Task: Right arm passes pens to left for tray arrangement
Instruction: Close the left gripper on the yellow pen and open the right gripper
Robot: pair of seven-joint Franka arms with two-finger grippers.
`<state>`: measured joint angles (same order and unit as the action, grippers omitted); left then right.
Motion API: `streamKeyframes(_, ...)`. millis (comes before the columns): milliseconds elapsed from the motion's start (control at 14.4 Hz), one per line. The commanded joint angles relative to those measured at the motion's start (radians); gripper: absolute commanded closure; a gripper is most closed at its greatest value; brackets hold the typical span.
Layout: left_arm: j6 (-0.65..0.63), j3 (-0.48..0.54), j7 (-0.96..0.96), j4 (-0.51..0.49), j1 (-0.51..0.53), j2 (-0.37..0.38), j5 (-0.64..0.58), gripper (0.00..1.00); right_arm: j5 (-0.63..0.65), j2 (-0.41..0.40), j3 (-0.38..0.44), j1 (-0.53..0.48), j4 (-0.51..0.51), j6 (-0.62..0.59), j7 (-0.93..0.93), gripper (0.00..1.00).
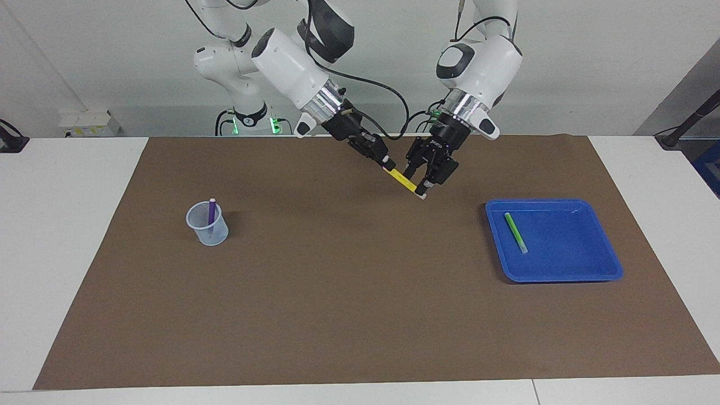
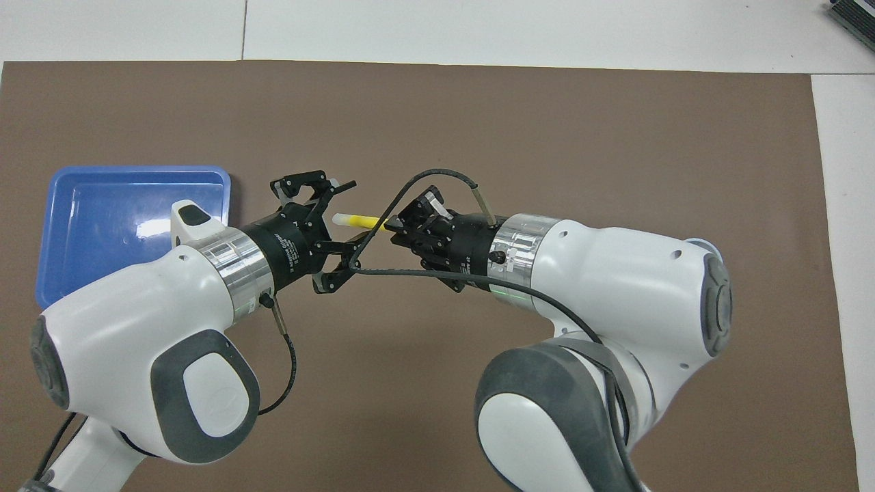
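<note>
My right gripper (image 1: 387, 164) is shut on one end of the yellow pen (image 1: 404, 180), holding it slanted in the air over the mat. My left gripper (image 1: 422, 183) is open, its fingers on either side of the pen's whitish free end. In the overhead view the yellow pen (image 2: 357, 220) bridges the left gripper (image 2: 352, 215) and the right gripper (image 2: 396, 225). The green pen (image 1: 515, 232) lies in the blue tray (image 1: 562, 275) toward the left arm's end. The purple pen (image 1: 211, 212) stands in a pale translucent cup (image 1: 208, 233) toward the right arm's end.
A brown mat (image 1: 349, 292) covers most of the white table. In the overhead view the left arm hides part of the tray (image 2: 102, 176), and the right arm hides the cup.
</note>
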<state>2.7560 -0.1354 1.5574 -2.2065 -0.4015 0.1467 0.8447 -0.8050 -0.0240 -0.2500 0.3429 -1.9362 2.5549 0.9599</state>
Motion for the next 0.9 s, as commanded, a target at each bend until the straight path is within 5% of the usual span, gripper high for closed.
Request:
streamKeyframes(0, 0.021, 0.008, 0.009, -0.033, -0.017, 0.031, 0.016, 0.26, -0.023, -0.001, -0.003, 0.002, -0.003, 0.022, 0.010, 1.00)
streamKeyframes(835, 0.076, 0.008, 0.026, -0.033, -0.051, 0.013, 0.016, 0.22, -0.025, 0.001, -0.003, 0.002, -0.003, 0.022, 0.010, 1.00)
